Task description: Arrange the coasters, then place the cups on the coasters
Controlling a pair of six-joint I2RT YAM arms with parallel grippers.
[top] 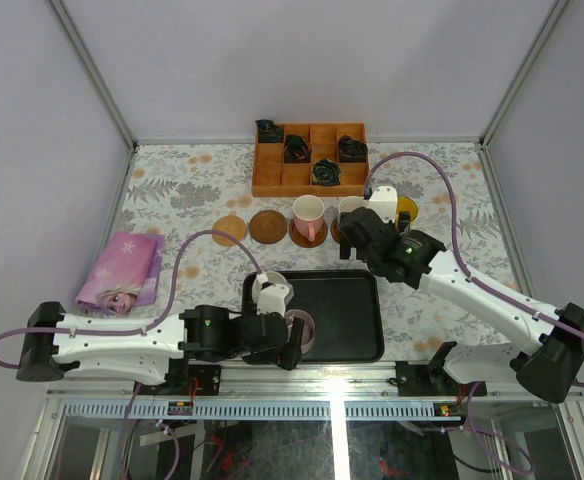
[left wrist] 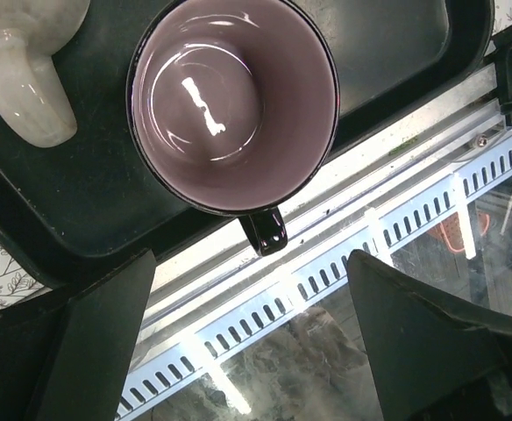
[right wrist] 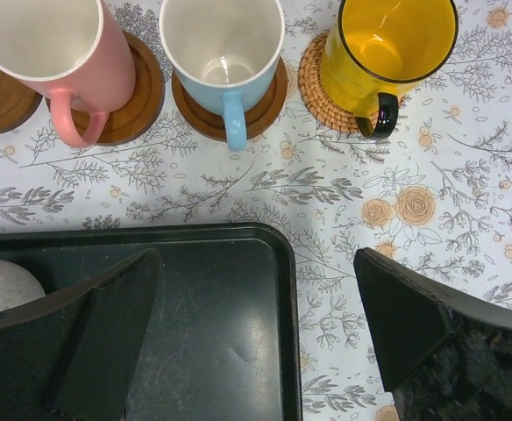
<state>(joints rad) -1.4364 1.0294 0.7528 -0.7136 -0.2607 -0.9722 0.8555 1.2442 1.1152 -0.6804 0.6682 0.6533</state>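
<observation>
Pink cup, light blue cup and yellow cup each stand on a coaster in a row beyond the black tray; the yellow cup's coaster is woven. Two bare coasters lie left of the pink cup. The mauve cup and the cream cup stand in the tray. My left gripper is open just short of the mauve cup's handle, over the table's front rail. Open too, my right gripper hovers over the tray's far right corner.
An orange wooden box with square cells and small dark objects stands at the back. A pink-purple printed cloth lies at the left. The slotted metal rail runs along the near edge under the left gripper.
</observation>
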